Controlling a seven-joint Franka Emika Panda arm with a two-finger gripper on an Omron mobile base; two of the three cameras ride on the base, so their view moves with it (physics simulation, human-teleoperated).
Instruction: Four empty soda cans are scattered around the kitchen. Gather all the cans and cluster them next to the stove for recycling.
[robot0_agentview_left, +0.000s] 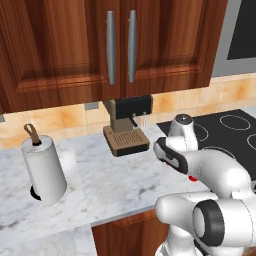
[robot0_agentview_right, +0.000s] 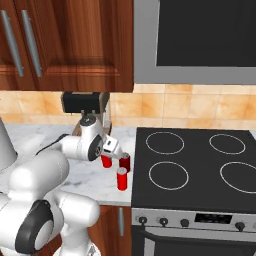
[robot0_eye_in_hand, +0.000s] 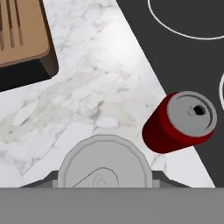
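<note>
From the left base view, your white arm reaches over veined marble counter (robot0_agentview_left: 100, 185), past a paper towel roll (robot0_agentview_left: 44, 170) and a brown coffee machine (robot0_agentview_left: 127, 125), toward the glossy black stove (robot0_agentview_left: 225, 135).

In the right base view you see three red cans beside the stove's left edge: one (robot0_agentview_right: 122, 178) standing clear in front, one (robot0_agentview_right: 125, 162) behind it, and a third can (robot0_agentview_right: 106, 160) under the gripper (robot0_agentview_right: 113, 149).

The hand view shows that can's silver top (robot0_eye_in_hand: 105, 173) between the fingers, jaws clamped on it; a neighbouring can (robot0_eye_in_hand: 180, 121) stands at the cooktop's edge. Judging by this, no fourth can is in view.
</note>
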